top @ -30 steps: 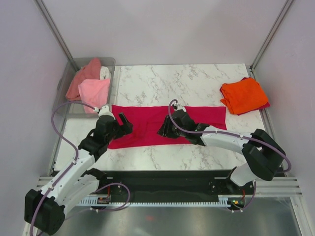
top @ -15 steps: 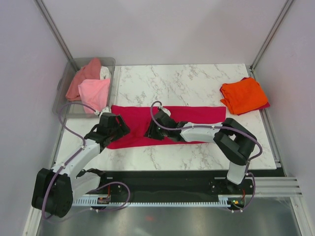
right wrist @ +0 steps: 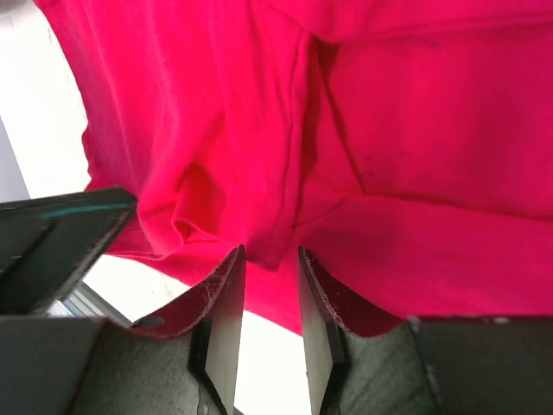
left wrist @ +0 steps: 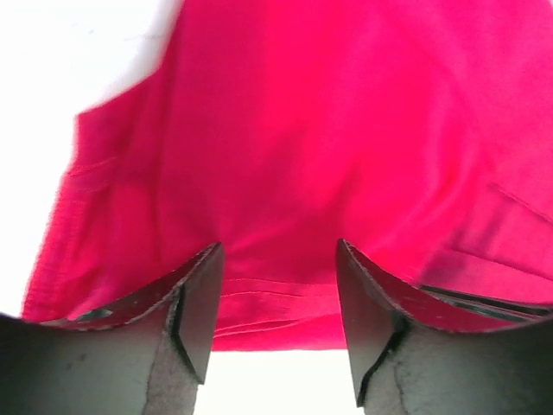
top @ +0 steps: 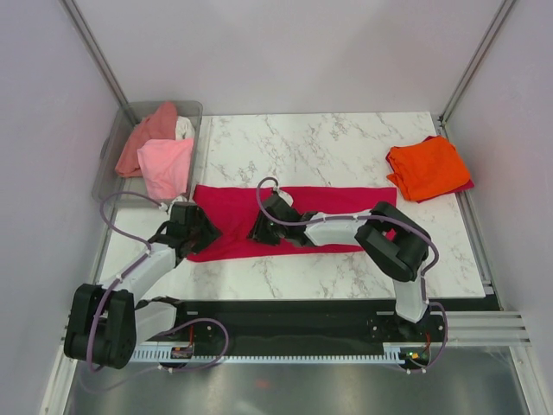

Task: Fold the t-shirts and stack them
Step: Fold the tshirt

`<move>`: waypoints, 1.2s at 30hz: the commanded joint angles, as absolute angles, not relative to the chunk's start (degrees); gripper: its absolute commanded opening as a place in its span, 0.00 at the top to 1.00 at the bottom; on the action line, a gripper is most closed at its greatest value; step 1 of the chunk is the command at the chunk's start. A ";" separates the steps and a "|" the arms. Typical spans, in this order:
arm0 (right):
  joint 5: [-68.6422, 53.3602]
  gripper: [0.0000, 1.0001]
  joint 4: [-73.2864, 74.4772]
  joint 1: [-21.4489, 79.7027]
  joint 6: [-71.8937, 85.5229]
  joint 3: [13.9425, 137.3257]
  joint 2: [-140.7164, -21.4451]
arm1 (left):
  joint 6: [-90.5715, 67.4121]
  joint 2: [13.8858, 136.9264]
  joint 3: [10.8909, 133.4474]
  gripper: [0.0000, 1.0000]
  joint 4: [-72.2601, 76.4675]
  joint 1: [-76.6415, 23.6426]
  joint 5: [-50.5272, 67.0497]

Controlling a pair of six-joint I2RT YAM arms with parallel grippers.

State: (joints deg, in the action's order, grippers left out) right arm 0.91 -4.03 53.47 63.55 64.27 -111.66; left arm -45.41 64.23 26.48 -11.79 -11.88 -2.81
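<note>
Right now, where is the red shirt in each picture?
Top external: the red t-shirt lies as a long strip across the near middle of the table, under both arms.
Left wrist: the red t-shirt fills most of the picture.
Right wrist: the red t-shirt fills most of the picture and looks wrinkled.
Shared landmark: the white table shows past the shirt's edge in every view.

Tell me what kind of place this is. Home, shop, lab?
Probably a lab robot cell, not a home: plain walls on metal frame posts, a marble-look table boxed in by them, and a bin of tees staged beside it.
</note>
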 commanded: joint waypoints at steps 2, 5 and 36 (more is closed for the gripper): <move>1.58 0.63 -6.24 53.61 65.12 67.59 -113.81 | -48.51 66.79 25.14 0.41 -9.49 -9.84 1.04; 1.93 0.70 -6.42 53.61 65.21 68.03 -114.43 | -48.52 68.64 24.79 0.43 -9.06 -9.58 0.70; -5.36 0.65 11.42 44.30 43.17 63.27 -97.21 | -46.14 64.52 24.96 0.47 -10.72 -9.14 -3.60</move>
